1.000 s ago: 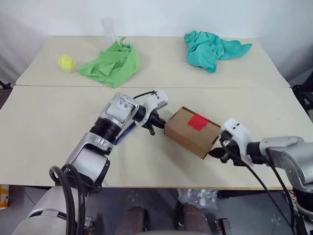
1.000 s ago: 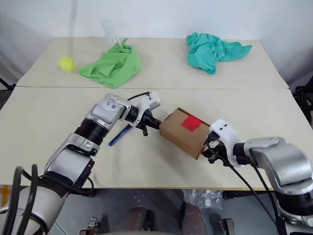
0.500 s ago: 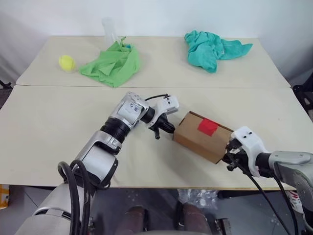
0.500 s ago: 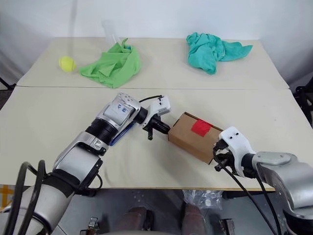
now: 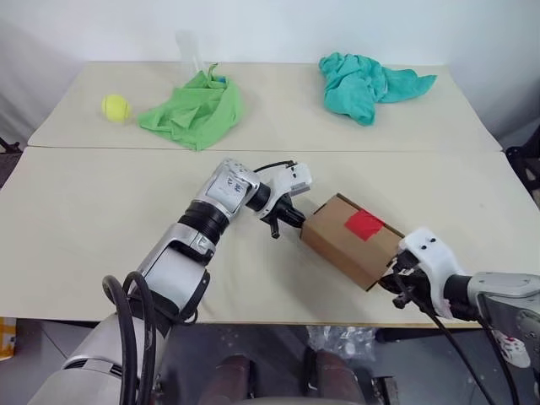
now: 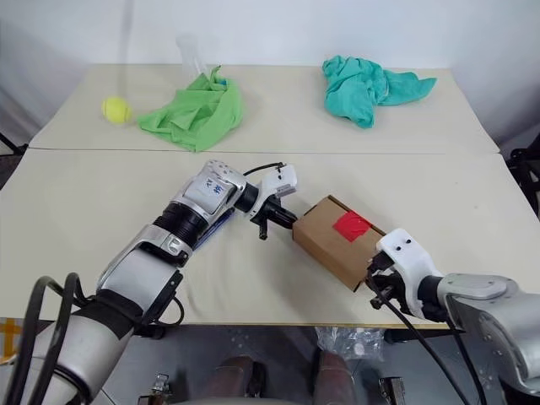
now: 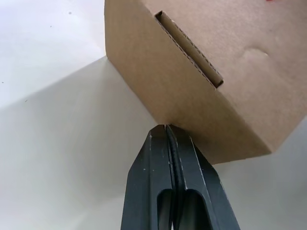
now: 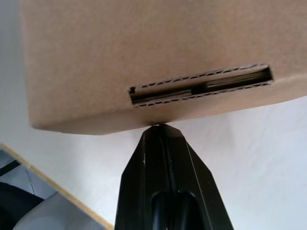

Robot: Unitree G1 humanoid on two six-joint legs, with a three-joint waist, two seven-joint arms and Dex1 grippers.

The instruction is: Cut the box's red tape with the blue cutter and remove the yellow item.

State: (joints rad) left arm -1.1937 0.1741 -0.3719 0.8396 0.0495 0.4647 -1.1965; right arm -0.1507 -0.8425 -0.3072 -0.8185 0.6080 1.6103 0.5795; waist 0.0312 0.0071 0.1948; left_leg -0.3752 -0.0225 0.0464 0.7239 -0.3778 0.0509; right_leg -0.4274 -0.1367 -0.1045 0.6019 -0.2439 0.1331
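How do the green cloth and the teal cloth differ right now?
The green cloth lies toward the far left of the table, the teal cloth toward the far right. The green one has a clear cup at its back edge; the teal one lies alone. The tennis ball sits beside the green one. Both are crumpled.

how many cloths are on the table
2. A green cloth lies at the far left of the table, beside the tennis ball; a teal cloth lies at the far right.

The box [image 5: 350,239] lies on the near table [image 5: 76,228], with the tape [image 5: 364,224] on its top. The left gripper [image 5: 291,221] touches the box's left end, the right gripper [image 5: 393,281] its right end. Behind the box to the left lie a cloth [image 5: 192,112] and a ball [image 5: 116,107]; a second cloth [image 5: 369,82] lies behind it.
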